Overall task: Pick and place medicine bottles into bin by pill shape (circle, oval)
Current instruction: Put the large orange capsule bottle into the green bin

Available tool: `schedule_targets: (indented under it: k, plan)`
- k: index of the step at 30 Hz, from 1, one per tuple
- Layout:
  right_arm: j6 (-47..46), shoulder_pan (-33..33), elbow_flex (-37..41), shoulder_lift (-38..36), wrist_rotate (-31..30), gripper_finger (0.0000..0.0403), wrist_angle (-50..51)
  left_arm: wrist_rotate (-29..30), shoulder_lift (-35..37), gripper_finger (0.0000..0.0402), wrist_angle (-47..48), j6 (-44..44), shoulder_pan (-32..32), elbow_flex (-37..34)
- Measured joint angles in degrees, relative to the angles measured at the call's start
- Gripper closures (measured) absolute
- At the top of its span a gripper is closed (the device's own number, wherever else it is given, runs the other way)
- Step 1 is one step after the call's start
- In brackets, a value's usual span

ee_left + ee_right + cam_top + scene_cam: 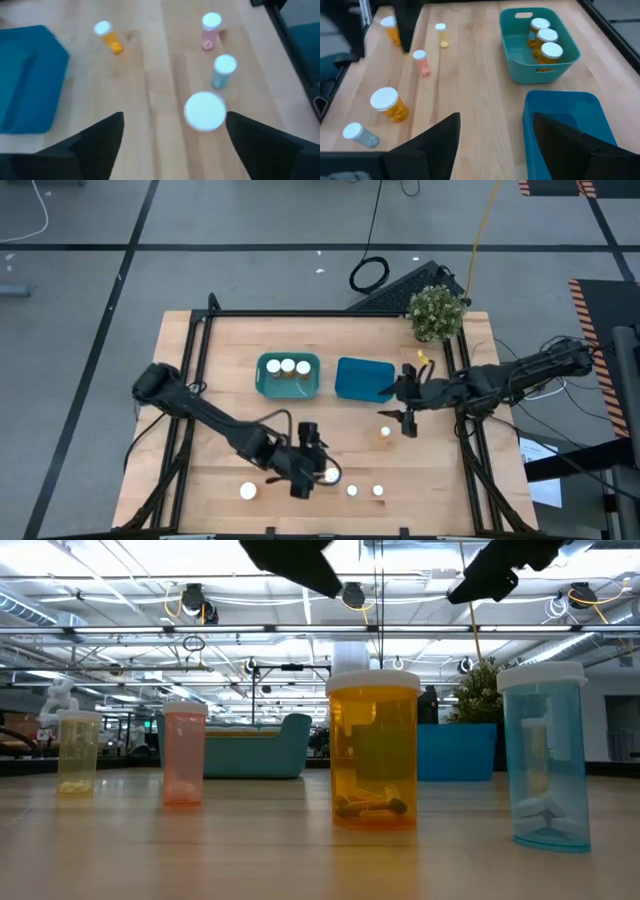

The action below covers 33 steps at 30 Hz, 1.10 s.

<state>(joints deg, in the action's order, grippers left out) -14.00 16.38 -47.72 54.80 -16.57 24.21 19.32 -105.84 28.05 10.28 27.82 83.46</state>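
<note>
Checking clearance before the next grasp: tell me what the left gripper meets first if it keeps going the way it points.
Most likely the large white-capped bottle, which sits just ahead between the open fingers of the left gripper. The blue bottle stands beyond it. Depth is hard to judge.

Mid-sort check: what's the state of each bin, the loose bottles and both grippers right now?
teal bin: holds three capped bottles, standing upright.
blue bin: no bottles in it.
loose bottles: five on the table, all upright and capped.
left gripper: open, fingers either side of the white-capped bottle, not closed on it.
right gripper: open, holding nothing, at the blue bin's edge.
</note>
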Motion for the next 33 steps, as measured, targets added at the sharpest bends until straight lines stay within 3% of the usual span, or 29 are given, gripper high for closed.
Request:
schedule_targets:
  k: [8, 22, 28, 33]
  plan:
    - [-1.3, 0.0, 1.6, -2.0, 0.0, 0.0158, -0.5, -1.3, -5.8, 0.0017, -1.6, 6.3, 0.5, 1.8]
    - [2.2, -0.2, 1.7, -1.2, 0.1, 0.0158, -3.0, 1.3, -10.2, 0.005, -5.3, 8.5, 1.6, 1.6]
    - [2.1, -0.2, 1.7, -1.2, 0.1, 0.0158, -3.3, -2.6, -12.6, 0.0059, -7.3, 9.3, 1.5, 1.5]
    - [2.1, -0.2, 1.7, -1.2, 0.1, 0.0158, -3.4, -0.7, -13.9, 0.0077, -8.4, 9.9, 1.6, 1.5]
